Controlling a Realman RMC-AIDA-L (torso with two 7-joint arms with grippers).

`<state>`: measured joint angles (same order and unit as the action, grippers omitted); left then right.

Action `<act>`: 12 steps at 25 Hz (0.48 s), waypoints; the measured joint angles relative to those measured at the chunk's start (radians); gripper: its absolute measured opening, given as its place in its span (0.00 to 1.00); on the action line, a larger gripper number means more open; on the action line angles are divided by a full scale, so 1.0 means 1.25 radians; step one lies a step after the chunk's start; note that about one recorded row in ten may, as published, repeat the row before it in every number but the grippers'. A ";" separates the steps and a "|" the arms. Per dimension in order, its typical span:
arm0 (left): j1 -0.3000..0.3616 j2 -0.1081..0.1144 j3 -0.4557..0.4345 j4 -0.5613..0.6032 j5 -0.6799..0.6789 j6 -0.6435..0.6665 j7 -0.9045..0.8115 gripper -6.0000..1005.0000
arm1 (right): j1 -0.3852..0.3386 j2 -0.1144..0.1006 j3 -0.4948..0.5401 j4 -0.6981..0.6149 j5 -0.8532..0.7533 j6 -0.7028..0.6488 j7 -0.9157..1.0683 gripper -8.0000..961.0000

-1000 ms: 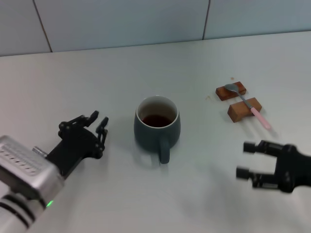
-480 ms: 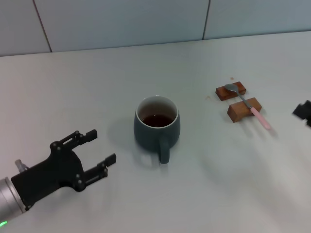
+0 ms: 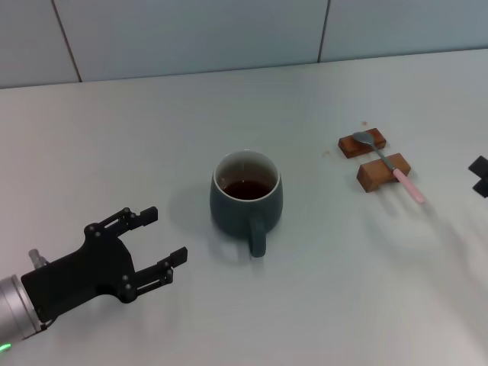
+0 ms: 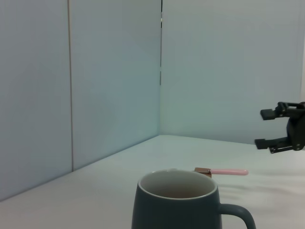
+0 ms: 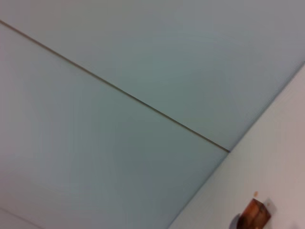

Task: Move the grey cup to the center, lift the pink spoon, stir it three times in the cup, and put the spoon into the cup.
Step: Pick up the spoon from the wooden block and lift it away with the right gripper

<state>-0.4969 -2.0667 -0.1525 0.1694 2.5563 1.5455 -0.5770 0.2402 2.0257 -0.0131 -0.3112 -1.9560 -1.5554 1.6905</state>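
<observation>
Since half a second ago, my left tool (image 3: 153, 243) has crept slightly up and toward the grey cup (image 3: 246, 200); a second ago it stood closer beside the cup, so it has drawn off. It now sits toward the near left corner of the surface (image 3: 152, 130), fingers spread apart, holding nothing, clear of the cup. My right tool (image 3: 479, 176) has left the near right area where it was a second ago; only a dark sliver shows at the right edge in the head view.

Finding: the cup stands at about the middle of the surface, handle toward the near edge, dark liquid inside. I judge the centering step complete and the spoon pickup next.

The pink spoon (image 3: 393, 168) lies untouched across two wooden blocks (image 3: 373, 158) toward the right edge, bowl on the far block, pink handle overhanging the near one.

View comparison: the left wrist view shows what the head view cuts off, namely the right tool (image 4: 281, 133) with fingers apart, hovering above the surface beyond the spoon (image 4: 228, 171). The cup (image 4: 181, 205) fills its foreground. The right wrist view shows mostly wall, with one block (image 5: 253, 214) at its margin; no fingers visible there.
</observation>
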 joint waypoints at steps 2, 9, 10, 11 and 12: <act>-0.016 0.001 0.010 0.017 0.001 0.006 -0.032 0.78 | 0.010 0.002 -0.002 0.018 -0.002 0.032 0.008 0.84; -0.035 -0.001 0.022 0.030 0.000 0.006 -0.051 0.78 | 0.028 0.008 -0.010 0.036 -0.018 0.079 0.009 0.83; -0.035 -0.001 0.022 0.031 -0.001 0.006 -0.051 0.78 | 0.031 0.011 -0.010 0.039 -0.021 0.085 0.008 0.82; -0.035 -0.001 0.022 0.031 -0.002 0.006 -0.051 0.78 | 0.032 0.012 -0.010 0.042 -0.022 0.088 0.006 0.82; -0.035 -0.002 0.022 0.031 -0.002 0.006 -0.051 0.78 | 0.034 0.014 -0.010 0.045 -0.022 0.092 0.005 0.82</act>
<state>-0.5408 -2.0687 -0.1255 0.2077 2.5536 1.5525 -0.6412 0.2826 2.0430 -0.0253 -0.2550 -1.9835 -1.4409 1.6964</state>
